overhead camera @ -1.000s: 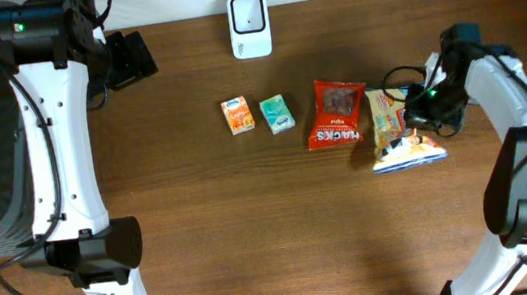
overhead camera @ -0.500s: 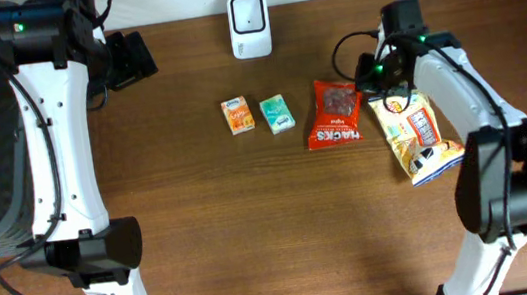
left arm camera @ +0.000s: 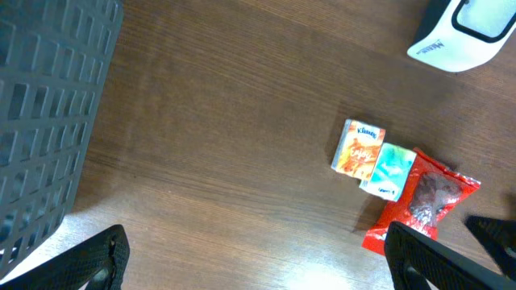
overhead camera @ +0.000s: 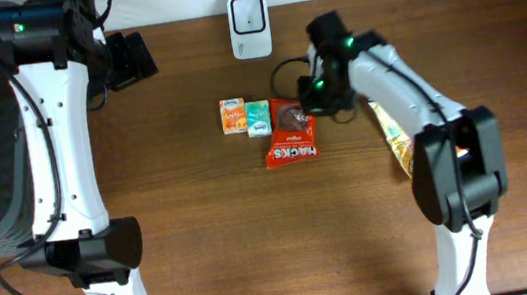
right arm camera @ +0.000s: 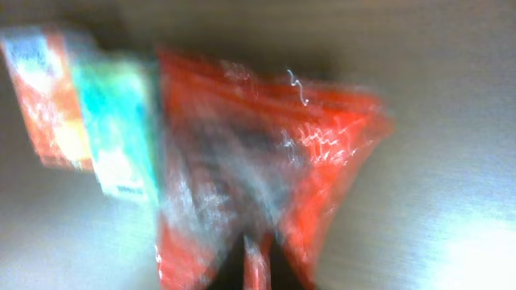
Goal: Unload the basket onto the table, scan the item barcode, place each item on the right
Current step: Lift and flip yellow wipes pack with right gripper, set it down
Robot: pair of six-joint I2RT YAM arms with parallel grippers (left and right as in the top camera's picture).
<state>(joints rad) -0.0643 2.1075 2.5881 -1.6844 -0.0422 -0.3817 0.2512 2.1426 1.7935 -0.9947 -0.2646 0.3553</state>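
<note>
Poised at the red snack packet (overhead camera: 289,134) just ahead of the right gripper (overhead camera: 318,94), grip untellable through blur, presumably for scanning; left gripper (left arm camera: 260,264) spread wide, idle.

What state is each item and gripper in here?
Small orange tissue packet: lying flat.
Small teal tissue packet: flat, touching both neighbours.
Red plastic snack bag: flat, against teal packet.
Yellow snack bag: flat, partly under arm.
Left gripper: open, empty.
Right gripper: over red bag, jaws unclear.
</note>
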